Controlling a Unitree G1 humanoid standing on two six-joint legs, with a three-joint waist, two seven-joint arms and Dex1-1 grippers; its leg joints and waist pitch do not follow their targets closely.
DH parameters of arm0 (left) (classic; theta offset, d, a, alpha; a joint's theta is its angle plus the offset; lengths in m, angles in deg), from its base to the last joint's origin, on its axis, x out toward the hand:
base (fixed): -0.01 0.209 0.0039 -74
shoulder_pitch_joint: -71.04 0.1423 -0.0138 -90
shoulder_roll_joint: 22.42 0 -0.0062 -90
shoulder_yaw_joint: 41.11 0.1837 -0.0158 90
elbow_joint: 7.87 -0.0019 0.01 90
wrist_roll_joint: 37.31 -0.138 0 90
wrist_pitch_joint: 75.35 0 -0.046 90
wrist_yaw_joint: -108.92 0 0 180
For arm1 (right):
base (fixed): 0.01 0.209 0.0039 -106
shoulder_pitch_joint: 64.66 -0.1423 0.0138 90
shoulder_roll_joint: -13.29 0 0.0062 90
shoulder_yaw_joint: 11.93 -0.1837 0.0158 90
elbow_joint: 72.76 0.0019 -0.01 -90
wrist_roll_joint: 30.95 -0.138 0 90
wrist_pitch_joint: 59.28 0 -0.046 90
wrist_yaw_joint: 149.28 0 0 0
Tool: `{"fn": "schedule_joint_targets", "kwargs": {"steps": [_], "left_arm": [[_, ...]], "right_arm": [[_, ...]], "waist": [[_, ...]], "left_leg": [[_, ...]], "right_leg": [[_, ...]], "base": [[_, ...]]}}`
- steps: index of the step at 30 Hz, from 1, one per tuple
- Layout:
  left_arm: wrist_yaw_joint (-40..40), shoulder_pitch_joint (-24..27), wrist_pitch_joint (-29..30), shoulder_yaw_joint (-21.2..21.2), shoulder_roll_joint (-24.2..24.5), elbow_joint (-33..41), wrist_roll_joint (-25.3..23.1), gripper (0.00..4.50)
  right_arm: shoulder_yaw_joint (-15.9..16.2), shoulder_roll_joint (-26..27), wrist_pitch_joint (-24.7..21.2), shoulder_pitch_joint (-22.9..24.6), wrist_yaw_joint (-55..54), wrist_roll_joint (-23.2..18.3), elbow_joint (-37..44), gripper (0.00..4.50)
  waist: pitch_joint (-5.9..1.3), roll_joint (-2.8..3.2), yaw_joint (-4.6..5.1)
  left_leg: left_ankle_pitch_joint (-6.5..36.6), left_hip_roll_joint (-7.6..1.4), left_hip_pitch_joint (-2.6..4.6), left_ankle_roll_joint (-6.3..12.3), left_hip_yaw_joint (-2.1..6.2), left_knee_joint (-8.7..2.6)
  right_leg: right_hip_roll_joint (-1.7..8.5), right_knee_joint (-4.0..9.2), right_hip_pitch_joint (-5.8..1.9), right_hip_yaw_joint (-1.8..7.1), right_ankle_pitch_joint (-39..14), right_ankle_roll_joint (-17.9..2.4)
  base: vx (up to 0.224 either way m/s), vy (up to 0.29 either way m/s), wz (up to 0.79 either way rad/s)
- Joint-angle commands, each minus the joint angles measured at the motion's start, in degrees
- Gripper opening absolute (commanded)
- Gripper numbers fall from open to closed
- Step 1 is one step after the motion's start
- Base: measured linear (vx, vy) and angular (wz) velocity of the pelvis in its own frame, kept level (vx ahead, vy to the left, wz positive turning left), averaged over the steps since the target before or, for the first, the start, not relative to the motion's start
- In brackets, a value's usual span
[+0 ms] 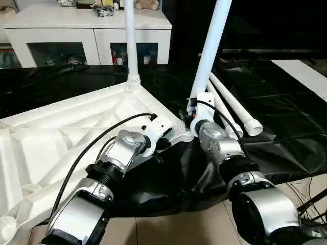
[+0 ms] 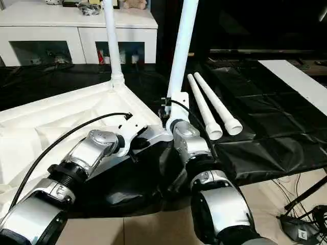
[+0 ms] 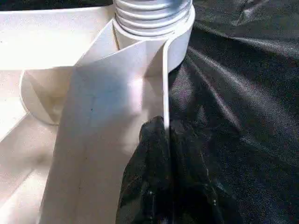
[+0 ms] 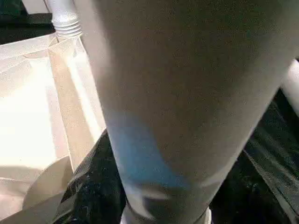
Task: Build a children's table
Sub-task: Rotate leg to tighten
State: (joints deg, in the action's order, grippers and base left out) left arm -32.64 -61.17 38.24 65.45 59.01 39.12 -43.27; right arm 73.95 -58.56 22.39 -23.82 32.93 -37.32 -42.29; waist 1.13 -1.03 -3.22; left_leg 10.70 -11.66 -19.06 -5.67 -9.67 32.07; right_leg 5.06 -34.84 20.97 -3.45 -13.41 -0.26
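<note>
- The children's table top (image 1: 66, 138) lies upside down, ribbed side up, at the black-sheeted table's (image 1: 286, 127) near left edge, overhanging it.
- One leg (image 1: 130, 41) stands upright in the top's far corner socket.
- The left gripper (image 3: 166, 140) is pinched on the top's thin rim beside the near corner socket.
- The right gripper (image 2: 171, 109) holds a second leg (image 1: 212, 46) upright at that near corner.
- Two spare legs (image 2: 214, 104) lie side by side on the black sheet, just right.
</note>
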Motion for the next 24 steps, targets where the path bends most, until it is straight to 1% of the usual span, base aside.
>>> {"fn": "schedule_joint_targets", "kwargs": {"steps": [1,4,5,6,7,9,11,12,13,14,15,16,17,18,19,20,21,22,23,24], "left_arm": [[-0.36,-0.67,-0.49,0.72,-0.96,-0.76,-0.39,0.00],[-0.27,-0.55,-1.32,0.57,-0.61,-0.78,-0.60,0.00],[-0.17,-0.49,-1.71,0.57,-0.53,-0.71,-0.62,0.00],[0.28,-0.20,-3.56,0.58,-0.26,-0.36,-0.60,0.00],[0.29,-0.18,-3.61,0.58,-0.25,-0.33,-0.60,0.00],[0.89,0.26,-5.05,1.22,0.45,0.40,-1.10,0.00],[1.88,0.68,-5.85,1.93,1.22,1.26,-1.49,0.00],[2.79,1.06,-6.26,2.23,1.87,2.04,-1.54,0.00],[3.05,1.16,-6.26,2.26,2.04,2.27,-1.49,0.00],[3.56,1.34,-6.37,2.28,2.36,2.65,-1.39,0.00],[4.53,1.62,-6.76,2.21,2.94,3.16,-1.15,0.00],[5.47,1.77,-8.03,2.40,3.51,3.34,-1.18,0.00],[5.47,1.77,-8.03,2.40,3.51,3.34,-1.18,0.00],[6.10,1.84,-8.95,2.54,3.89,3.40,-1.22,0.00],[6.51,1.91,-9.37,2.51,4.29,3.46,-1.26,0.00],[6.99,1.99,-9.67,2.49,4.66,3.64,-1.24,0.00],[7.38,2.10,-9.75,2.43,5.04,3.90,-1.21,0.00],[7.86,2.25,-10.16,2.46,5.44,4.21,-1.21,0.00],[7.86,2.25,-10.16,2.46,5.44,4.21,-1.21,0.00],[8.16,2.36,-10.47,2.50,5.69,4.42,-1.21,0.00]], "right_arm": [[0.16,1.89,-4.35,3.64,0.28,0.00,-7.93,1.86],[-0.54,2.15,-3.26,3.42,1.66,-0.72,-8.02,1.86],[-0.77,2.20,-2.96,3.35,1.86,-0.95,-7.98,2.21],[-1.36,2.25,-1.83,3.19,3.08,-1.67,-7.65,2.21],[-1.37,2.23,-1.78,3.16,3.13,-1.65,-7.65,2.21],[-0.89,1.80,-0.81,2.90,3.84,-0.97,-7.23,2.63],[-0.85,1.49,-0.43,2.65,4.77,-0.85,-6.65,2.63],[-0.46,1.05,0.43,2.64,6.97,-0.73,-5.48,2.67],[-0.31,0.90,0.73,2.66,7.81,-0.71,-5.06,2.93],[-0.11,0.59,0.81,2.74,9.22,-0.72,-4.35,3.05],[0.13,-0.04,0.36,2.91,11.77,-0.76,-3.19,3.10],[0.33,-0.75,-0.08,3.10,13.32,-0.73,-2.45,3.10],[0.33,-0.75,-0.08,3.10,13.32,-0.73,-2.45,3.25],[0.47,-1.24,-0.32,3.21,14.34,-0.69,-1.99,3.39],[0.45,-2.03,-0.42,3.35,14.94,-0.68,-1.45,3.48],[0.62,-2.88,-0.41,3.53,15.75,-0.57,-0.76,3.48],[0.91,-3.82,-0.69,3.85,16.94,-0.51,0.15,3.48],[1.35,-4.68,-0.76,4.18,18.46,-0.34,1.00,3.67],[1.35,-4.68,-0.76,4.18,18.46,-0.34,1.00,3.80],[1.66,-5.16,-0.79,4.40,19.48,-0.21,1.50,3.91]], "waist": [[-1.06,0.52,0.38],[-1.03,0.64,0.37],[-1.05,0.59,0.42],[-0.97,0.57,0.39],[-0.99,0.56,0.42],[-1.04,0.79,0.45],[-1.13,0.86,0.48],[-1.41,1.06,0.21],[-1.60,0.91,0.39],[-1.79,0.79,0.36],[-1.94,0.84,0.25],[-1.77,1.27,0.28],[-1.67,1.17,0.22],[-1.85,1.14,0.14],[-1.90,1.15,0.00],[-1.94,1.14,-0.02],[-1.99,1.27,-0.15],[-2.09,1.33,-0.21],[-2.16,1.44,-0.19],[-2.23,1.47,-0.13]], "left_leg": [[25.76,-1.10,0.16,-1.60,0.69,-4.76],[26.19,-1.19,0.21,-1.57,0.82,-4.87],[26.18,-1.19,0.15,-1.57,0.78,-4.89],[26.37,-1.16,0.11,-1.50,0.82,-4.93],[26.40,-1.16,0.05,-1.41,0.81,-4.95],[26.00,-1.26,-0.06,-1.62,0.84,-5.02],[25.30,-1.35,-0.17,-1.64,0.81,-5.02],[23.80,-1.52,-0.16,-1.70,0.72,-4.95],[21.22,-1.58,-0.83,-1.50,0.67,-4.96],[19.29,-1.58,-1.07,-1.25,0.59,-4.89],[16.38,-1.57,-0.97,-0.29,0.22,-4.48],[15.30,-1.52,-1.14,0.41,0.05,-4.40],[15.09,-1.48,-1.24,0.57,-0.08,-4.37],[13.88,-1.51,-1.25,0.58,-0.11,-4.23],[12.46,-1.51,-1.24,0.75,-0.28,-4.05],[11.55,-1.48,-1.32,0.89,-0.27,-3.97],[9.51,-1.45,-1.30,1.44,-0.42,-3.75],[7.29,-1.46,-1.57,1.88,-0.38,-3.59],[6.42,-1.47,-1.62,2.09,-0.35,-3.56],[5.71,-1.43,-1.52,2.52,-0.45,-3.35]], "right_leg": [[2.93,6.42,0.42,2.30,-24.44,-5.23],[3.00,6.56,0.59,2.32,-25.70,-4.65],[2.97,6.56,0.57,2.32,-25.51,-4.65],[2.97,6.63,0.61,2.30,-25.82,-4.56],[3.00,6.67,0.58,2.32,-26.10,-4.44],[2.96,6.60,0.54,2.33,-24.71,-4.77],[2.97,6.30,0.40,2.39,-23.12,-5.54],[3.13,6.15,0.28,2.47,-20.29,-6.37],[2.92,5.51,-0.32,2.46,-15.77,-7.44],[2.79,5.16,-0.57,2.36,-13.19,-7.89],[2.68,4.88,-0.53,2.35,-9.21,-9.10],[2.72,4.82,-0.53,2.33,-8.14,-10.32],[2.79,5.00,-0.56,2.32,-8.05,-10.52],[2.83,4.71,-0.82,2.31,-7.04,-11.24],[2.89,4.54,-0.87,2.34,-5.40,-11.84],[2.87,4.39,-1.00,2.29,-4.53,-12.10],[2.82,4.16,-1.02,2.27,-2.18,-12.80],[2.81,3.73,-1.34,2.17,0.74,-13.15],[2.75,3.58,-1.40,2.10,1.96,-13.36],[2.68,3.45,-1.29,2.06,3.88,-13.97]], "base": [[0.000,0.000,0.00],[0.000,0.000,0.00],[0.000,0.000,0.00],[0.000,0.000,0.00],[0.000,0.000,0.00],[0.000,0.000,0.00],[0.000,0.000,0.00],[0.000,0.000,0.00],[0.000,0.000,0.00],[0.000,0.000,0.00],[0.000,0.000,0.00],[0.000,0.000,0.00],[0.000,0.000,0.00],[0.000,0.000,0.00],[0.000,0.000,0.00],[0.000,0.000,0.00],[0.000,0.000,0.00],[0.000,0.000,0.00],[0.000,0.000,0.00],[0.000,0.000,0.00]]}}
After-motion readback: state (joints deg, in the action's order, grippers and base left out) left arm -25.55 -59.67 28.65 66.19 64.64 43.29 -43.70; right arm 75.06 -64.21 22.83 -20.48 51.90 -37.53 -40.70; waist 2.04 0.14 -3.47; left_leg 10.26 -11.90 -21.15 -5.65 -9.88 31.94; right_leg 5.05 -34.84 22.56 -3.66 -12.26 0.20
